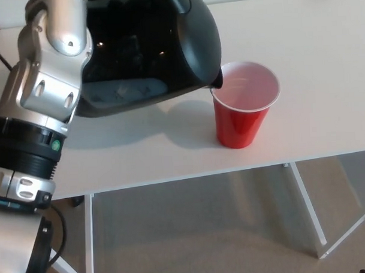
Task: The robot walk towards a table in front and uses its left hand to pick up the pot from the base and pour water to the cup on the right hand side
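In the head view a black pot (155, 47) hangs tilted above the white table (324, 59), its spout (216, 81) dipping just over the left rim of the red cup (246, 104). The cup stands upright near the table's front edge and its inside looks pale pink. My silver left forearm (48, 75) rises from the lower left to the pot's handle side. My left hand (103, 7) is black against the black pot at the top edge and is shut on it. The pot's base is hidden. My right hand does not show.
The table's front edge (190, 175) runs just below the cup. A white table leg (306, 204) slants down at the right above beige carpet (198, 232). A dark cable (65, 236) hangs at the lower left by my arm.
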